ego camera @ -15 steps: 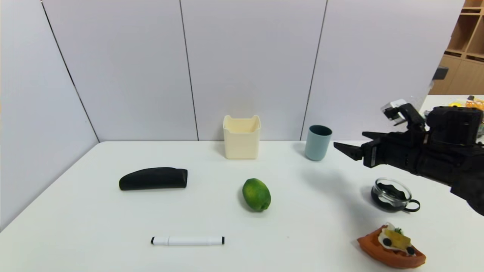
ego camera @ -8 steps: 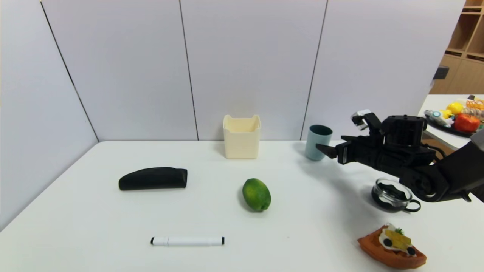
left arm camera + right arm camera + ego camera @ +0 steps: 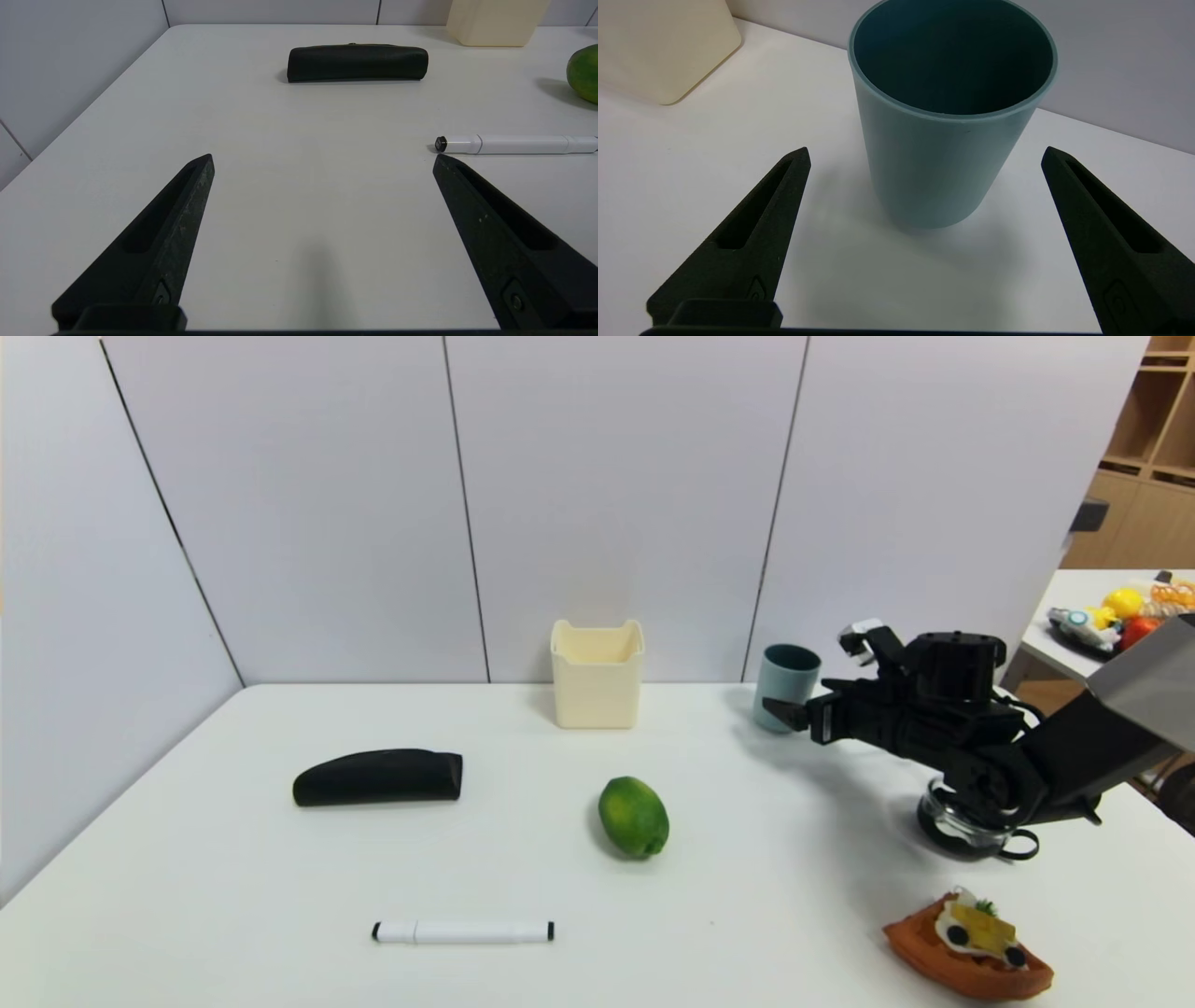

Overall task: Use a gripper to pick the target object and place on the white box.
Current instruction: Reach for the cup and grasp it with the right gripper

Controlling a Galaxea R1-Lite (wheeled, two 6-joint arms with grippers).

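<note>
Toward the far edge of the white table [image 3: 252,887], between one and two o'clock from the green, lime-like fruit [image 3: 634,817] taken as the clock's centre (twelve being the back wall), stands the small plain tumbler [image 3: 784,694] of pale blue-grey plastic, upright, its darker teal inside facing up. The right gripper [image 3: 927,149], a black claw with pointed jaws, reaches in from the tumbler's four o'clock side, low over the table; its fingers are spread wide and grasp nothing. Seen along those fingers, the tumbler lies straight ahead at twelve o'clock, in line with the gap, bare surface showing between its wall and each tip. The cream-white square plastic box [image 3: 597,686], corners rounded and rim notched, stands upright at nine o'clock from the tumbler, well apart from it, and near twelve from the fruit. Around the fruit, a long black case with a curved top [image 3: 378,778] lies between nine and ten o'clock, a white marker with black ends [image 3: 464,931] at eight, and a red-brown waffle-like piece with a yellow and white topping [image 3: 969,947] near four. At three, the clear glass cup with a black handle [image 3: 962,833] sits partly hidden beneath the right arm. The left gripper [image 3: 323,155] is parked over the near left part of the table, released and holding nothing.
</note>
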